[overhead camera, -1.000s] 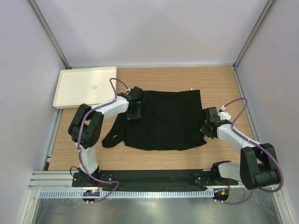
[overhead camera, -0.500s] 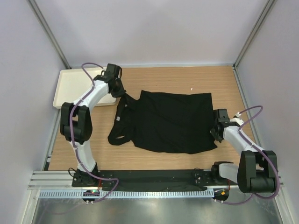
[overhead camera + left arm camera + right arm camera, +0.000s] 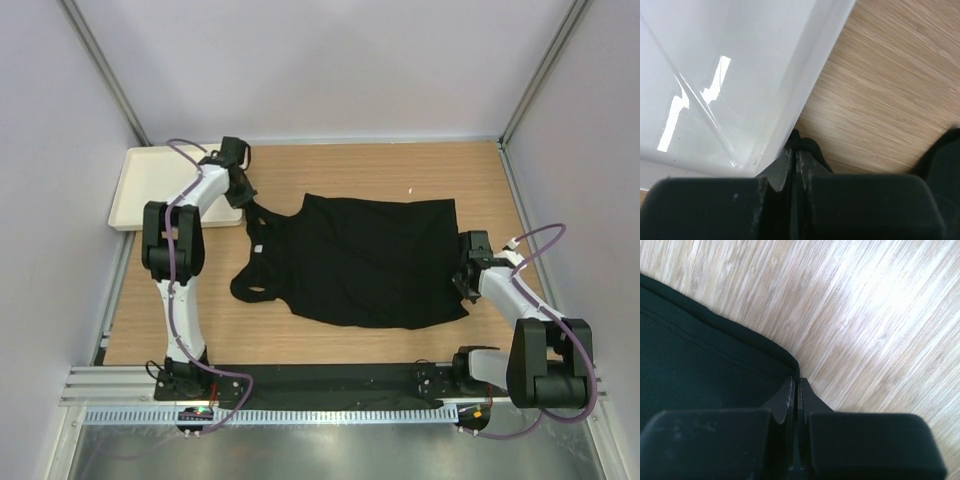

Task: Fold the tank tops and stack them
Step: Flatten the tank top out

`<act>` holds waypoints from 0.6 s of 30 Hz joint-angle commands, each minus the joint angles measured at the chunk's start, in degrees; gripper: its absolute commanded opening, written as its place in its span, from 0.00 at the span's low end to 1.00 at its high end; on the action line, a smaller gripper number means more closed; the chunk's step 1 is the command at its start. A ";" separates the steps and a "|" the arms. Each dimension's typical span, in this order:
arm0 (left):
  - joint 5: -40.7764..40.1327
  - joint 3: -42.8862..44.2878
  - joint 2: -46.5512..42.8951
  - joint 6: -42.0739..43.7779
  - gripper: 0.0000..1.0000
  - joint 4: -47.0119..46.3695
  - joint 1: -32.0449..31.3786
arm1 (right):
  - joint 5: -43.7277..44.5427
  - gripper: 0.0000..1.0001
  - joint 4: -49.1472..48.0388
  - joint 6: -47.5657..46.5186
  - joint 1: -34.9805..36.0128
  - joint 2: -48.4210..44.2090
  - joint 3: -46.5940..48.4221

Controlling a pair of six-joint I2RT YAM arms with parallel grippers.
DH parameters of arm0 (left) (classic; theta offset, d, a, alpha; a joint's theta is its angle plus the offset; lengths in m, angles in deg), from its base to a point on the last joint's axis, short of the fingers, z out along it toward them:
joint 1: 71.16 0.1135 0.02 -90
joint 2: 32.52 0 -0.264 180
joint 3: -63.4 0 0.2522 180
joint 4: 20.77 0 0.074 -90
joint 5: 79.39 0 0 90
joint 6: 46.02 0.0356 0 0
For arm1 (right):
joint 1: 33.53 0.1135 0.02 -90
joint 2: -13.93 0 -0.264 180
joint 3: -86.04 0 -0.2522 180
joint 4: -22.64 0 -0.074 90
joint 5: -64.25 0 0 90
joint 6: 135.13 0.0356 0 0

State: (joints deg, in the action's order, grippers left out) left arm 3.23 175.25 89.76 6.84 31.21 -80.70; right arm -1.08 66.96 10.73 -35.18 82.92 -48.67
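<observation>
The tank top (image 3: 370, 260), judged light and limp, is clamped at a strap by the left gripper (image 3: 795, 152) and at a hem corner by the right gripper (image 3: 796, 385).

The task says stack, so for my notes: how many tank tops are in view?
1. One black tank top lies spread out centrally, straps toward the white tray, hem corner at the right claw. Another could hide beneath it.
</observation>
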 commanded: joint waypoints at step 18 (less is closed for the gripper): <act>3.33 2.81 -3.98 -0.22 0.27 -2.29 1.37 | 6.10 0.13 0.28 0.05 -1.43 -2.81 2.39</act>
State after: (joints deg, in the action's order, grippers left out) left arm 7.23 176.04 88.58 4.70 29.83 -78.19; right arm 1.36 67.07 10.73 -36.10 81.33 -48.47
